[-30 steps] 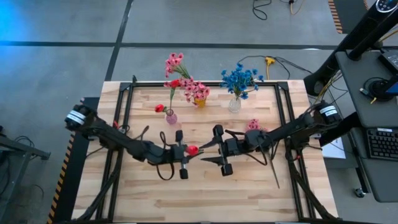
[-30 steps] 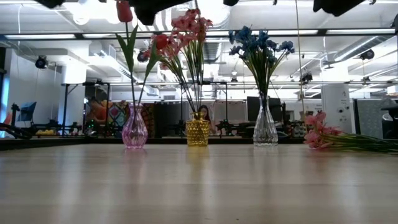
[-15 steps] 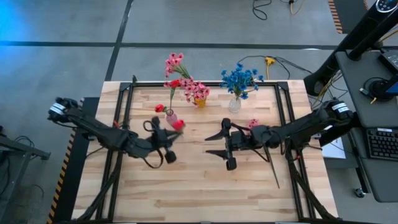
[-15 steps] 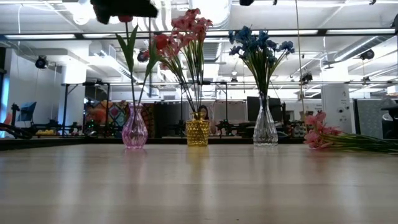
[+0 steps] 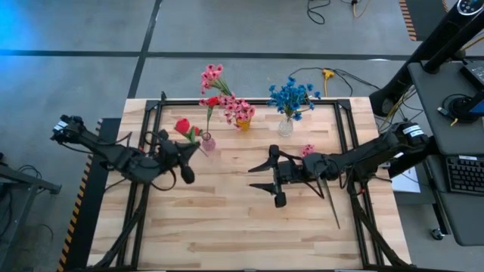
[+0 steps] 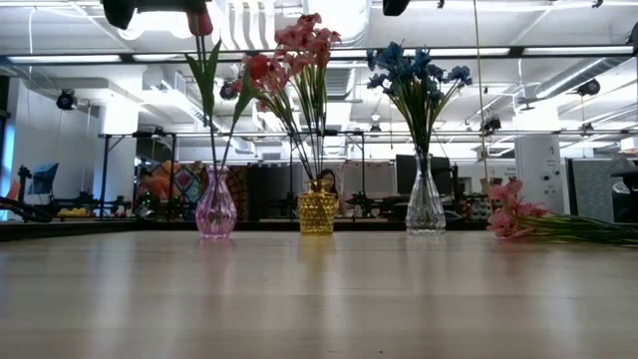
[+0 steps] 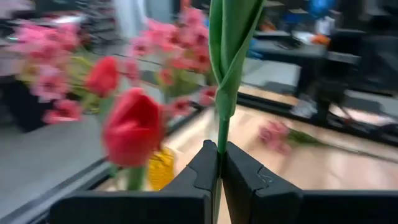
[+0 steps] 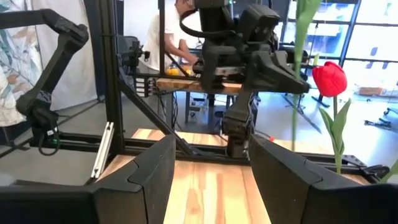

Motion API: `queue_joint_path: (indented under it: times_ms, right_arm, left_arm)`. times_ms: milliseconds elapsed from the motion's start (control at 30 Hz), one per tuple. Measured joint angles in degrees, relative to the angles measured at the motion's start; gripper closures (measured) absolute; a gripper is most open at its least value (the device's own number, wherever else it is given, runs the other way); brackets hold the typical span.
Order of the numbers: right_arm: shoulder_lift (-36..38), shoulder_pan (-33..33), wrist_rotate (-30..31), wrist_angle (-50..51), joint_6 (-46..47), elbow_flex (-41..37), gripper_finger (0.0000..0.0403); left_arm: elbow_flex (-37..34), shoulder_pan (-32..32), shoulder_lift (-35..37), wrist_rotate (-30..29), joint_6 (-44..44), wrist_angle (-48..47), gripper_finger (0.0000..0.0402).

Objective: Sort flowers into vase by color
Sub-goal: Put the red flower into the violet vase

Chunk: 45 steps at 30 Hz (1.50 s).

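A robotics lab with an open industrial ceiling (image 6: 329,60) of strip lights and ducts, a concrete floor (image 5: 76,83), a desk keyboard (image 5: 463,174) and a person at a workbench (image 8: 163,31).

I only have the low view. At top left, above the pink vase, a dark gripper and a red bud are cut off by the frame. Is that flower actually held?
Observer: No. The left wrist view shows the left gripper shut on the green stem of another red tulip.
Operator: Is it lined up over the vase?
Observer: Not from above. The bud sits to one side of the pink vase, off its mouth.
Operator: And the right arm?
Observer: The right gripper is open and empty over mid-table. A pink flower lies flat by that arm.
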<state>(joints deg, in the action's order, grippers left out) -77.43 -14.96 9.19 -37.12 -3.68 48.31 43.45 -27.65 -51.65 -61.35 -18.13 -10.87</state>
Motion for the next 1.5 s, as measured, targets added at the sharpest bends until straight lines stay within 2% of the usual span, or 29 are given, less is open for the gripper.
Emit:
queue_joint_path:
  times_ms: [200,367,633,1000,1500]
  right_arm:
    - [-0.05,0.78,0.05,-0.64,-1.3,0.0,0.0206]
    - [-0.07,1.2,0.07,-0.62,-0.81,0.0,0.0207]
    - [-0.07,1.42,0.24,-0.83,-0.42,0.0,0.0206]
    - [-0.07,1.4,0.46,-0.81,0.11,0.0,0.0206]
    - [-0.1,1.4,0.48,-0.22,0.28,0.0,0.0207]
  left_arm:
    - [-5.0,1.82,-3.38,-8.66,0.0,8.96,0.0402]
    - [-6.59,2.71,-6.46,-13.08,1.22,13.09,0.0401]
    - [-6.65,4.75,-7.97,-13.04,7.07,17.9,0.0401]
    - [-7.01,9.88,-8.06,-11.25,7.39,17.96,0.0401]
    - [-6.94,13.24,-8.06,-9.56,8.65,18.19,0.0401]
